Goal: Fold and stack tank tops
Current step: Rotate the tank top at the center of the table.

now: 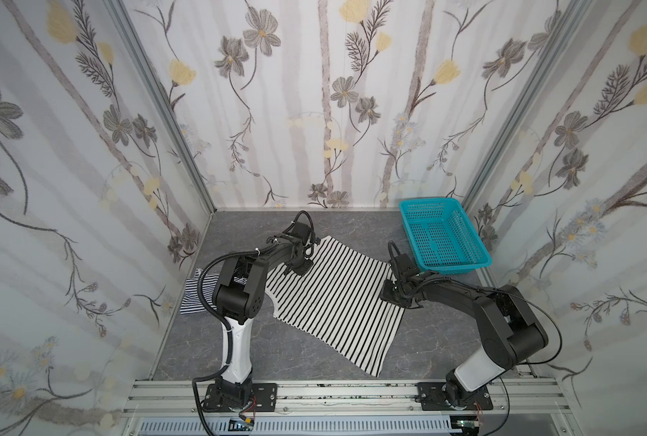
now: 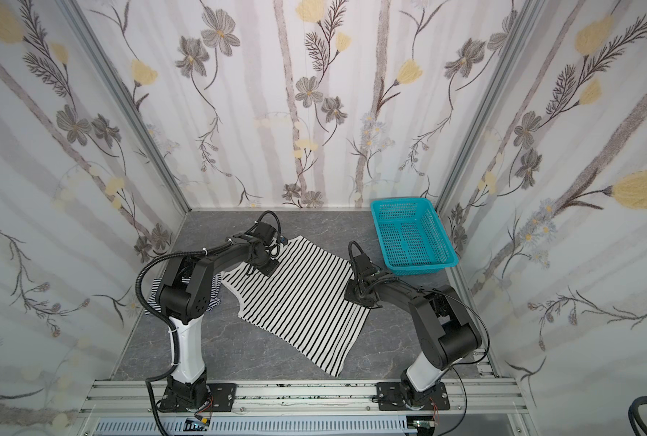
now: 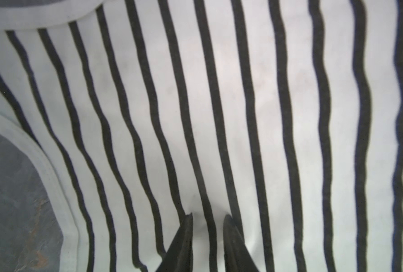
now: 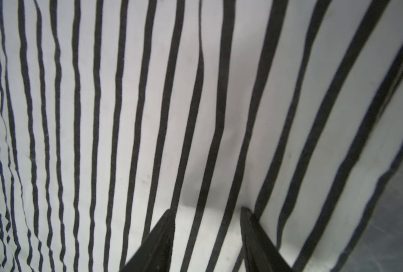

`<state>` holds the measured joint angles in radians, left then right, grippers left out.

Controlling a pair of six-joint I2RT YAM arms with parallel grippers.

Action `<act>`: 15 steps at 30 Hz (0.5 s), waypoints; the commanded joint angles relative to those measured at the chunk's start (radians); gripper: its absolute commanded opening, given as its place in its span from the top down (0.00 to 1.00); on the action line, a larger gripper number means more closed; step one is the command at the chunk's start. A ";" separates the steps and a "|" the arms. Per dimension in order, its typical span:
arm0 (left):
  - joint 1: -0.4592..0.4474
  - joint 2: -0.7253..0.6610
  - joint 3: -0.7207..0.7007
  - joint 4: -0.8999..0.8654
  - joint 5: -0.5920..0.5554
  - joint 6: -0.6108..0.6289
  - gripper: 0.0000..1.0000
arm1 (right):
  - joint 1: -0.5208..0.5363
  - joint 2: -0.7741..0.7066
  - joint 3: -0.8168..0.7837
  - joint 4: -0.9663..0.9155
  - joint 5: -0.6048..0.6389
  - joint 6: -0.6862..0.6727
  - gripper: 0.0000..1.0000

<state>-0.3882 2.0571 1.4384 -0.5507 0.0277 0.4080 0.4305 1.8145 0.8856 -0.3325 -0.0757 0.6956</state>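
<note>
Larger top: we see the big white tank top with wide-spaced black stripes (image 1: 337, 302) (image 2: 299, 302) spread flat and slantwise in the middle of the grey marble-look tabletop (image 1: 276, 358) (image 2: 239, 351), one hem corner reaching toward the front rail.
Smaller top: the tank top with fine, dense navy-and-white stripes (image 1: 190, 302) (image 2: 154, 304) lies at the left side of the tabletop, partly hidden behind the left arm. It is just beside the larger top; we cannot tell whether they touch.
Left gripper: the left gripper (image 3: 207, 214) is down at the strap end of the larger top (image 3: 219, 106). Its black fingers (image 3: 184, 235) are only slightly parted and hold nothing. Their tips meet flat cloth, and one stripe runs through the gap. White binding curves along the edge next to bare tabletop (image 3: 7, 188).
Right gripper: the right gripper (image 4: 206, 208) is low on the top's right edge (image 4: 125, 117). Its fingers (image 4: 158, 240) stand about half apart. A shadowed ridge of cloth lies between the tips, and we see no pinch. Tabletop (image 4: 395, 223) shows past the cloth edge.
Basket: the teal perforated plastic basket (image 1: 454, 268) (image 2: 424, 267) sits in the far right corner, near the right gripper and clear of both tops.
Walls: floral wallpaper on three sides.
</note>
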 commanded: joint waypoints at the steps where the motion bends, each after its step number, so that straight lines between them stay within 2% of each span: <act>1: -0.024 -0.023 -0.036 -0.037 0.012 -0.008 0.75 | -0.036 0.060 0.050 -0.059 0.025 -0.058 0.52; 7: -0.038 -0.099 -0.160 -0.036 0.006 -0.020 0.75 | -0.081 0.160 0.222 -0.136 0.082 -0.099 0.52; 15: -0.039 -0.201 -0.343 -0.035 0.008 -0.030 0.75 | -0.077 0.285 0.412 -0.193 0.059 -0.126 0.52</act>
<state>-0.4267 1.8633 1.1378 -0.4679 0.0353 0.3889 0.3523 2.0754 1.2636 -0.4976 -0.0216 0.5926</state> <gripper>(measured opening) 0.247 0.486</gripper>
